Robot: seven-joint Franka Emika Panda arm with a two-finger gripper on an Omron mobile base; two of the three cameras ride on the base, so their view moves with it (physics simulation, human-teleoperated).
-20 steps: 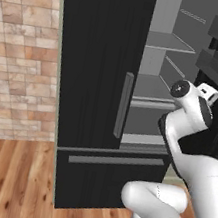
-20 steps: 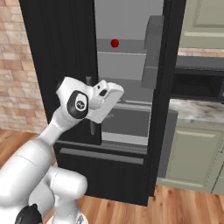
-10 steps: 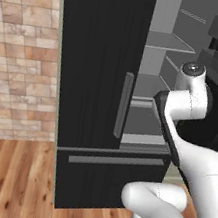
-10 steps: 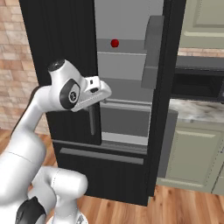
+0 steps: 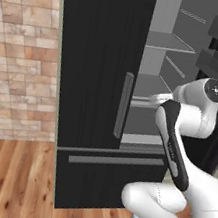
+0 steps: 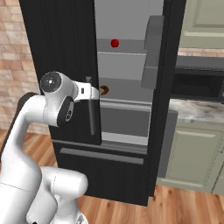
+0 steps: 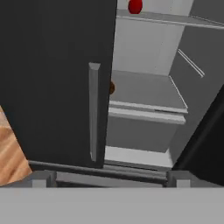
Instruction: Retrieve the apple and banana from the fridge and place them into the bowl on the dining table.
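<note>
Swinging toward the fridge (image 6: 65, 52), the wide-open gripper (image 6: 97, 92) is nearing the banana (image 6: 104, 90): soft, light, best pinched mid-length.

Brick wall (image 5: 20, 49), wood floor (image 5: 7, 179), sage cabinets (image 6: 192, 153) (marbled counter (image 6: 197, 109) above)

We see a black fridge (image 6: 65, 52) with grey handle (image 5: 124, 105) and pale grey interior, red apple (image 6: 114, 43), orange-brown banana (image 6: 104, 90), tan brick wall (image 5: 19, 54), sage cabinets (image 6: 192, 162).
</note>
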